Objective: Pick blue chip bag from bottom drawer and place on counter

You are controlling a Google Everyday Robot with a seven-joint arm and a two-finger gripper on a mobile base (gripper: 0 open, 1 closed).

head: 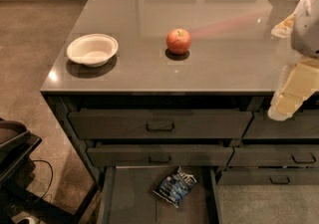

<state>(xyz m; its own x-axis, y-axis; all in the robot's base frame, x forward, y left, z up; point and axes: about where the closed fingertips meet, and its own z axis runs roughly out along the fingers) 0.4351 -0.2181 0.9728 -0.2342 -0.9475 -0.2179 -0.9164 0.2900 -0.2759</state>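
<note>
Currently: small crinkled dark-blue foil chip bag (174,186) lies flat on the grey floor of the wide dark-grey bottom drawer (127,195), which is pulled open. Bag sits right of the drawer's centre, near its right side wall, below the middle of the front edge of the glossy grey-brown counter (224,63).

Cream-coloured gripper (286,101) hangs at the counter's front-right corner, tip just below the front edge, well apart from the bag. It is open; partly cut off by the picture's right edge.

On the counter: round red-orange apple (178,41) mid-slab; shallow white bowl (92,49) near the front-left corner.
</note>
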